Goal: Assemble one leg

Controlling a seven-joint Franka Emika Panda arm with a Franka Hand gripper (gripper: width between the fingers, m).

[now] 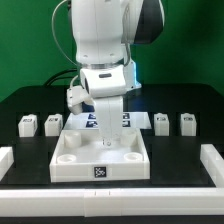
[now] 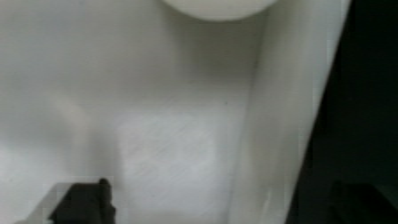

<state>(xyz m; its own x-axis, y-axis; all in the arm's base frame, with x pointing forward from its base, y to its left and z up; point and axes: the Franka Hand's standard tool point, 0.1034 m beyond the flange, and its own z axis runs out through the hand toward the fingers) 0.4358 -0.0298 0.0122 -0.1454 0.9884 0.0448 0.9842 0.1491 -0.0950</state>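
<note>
A: On the table (image 1: 20,100), out past the tray's (image 1: 62,168) far corners, stood four legs (image 1: 52,123) in a row, two on either side of the arm, none held.
B: Gripper (image 1: 105,142)?
A: Low at the tray's far wall. Fingers spread. Wrist view gave the tray's blurred white wall between two dark fingers (image 2: 80,200).
B: How would a leg handle?
A: Judged light, stiff, smooth plastic. Not fragile, likely a bit slippery. It was small and blocky, so best pinched across two flat opposite sides near mid-height, squarely, or it might twist between the pads.
</note>
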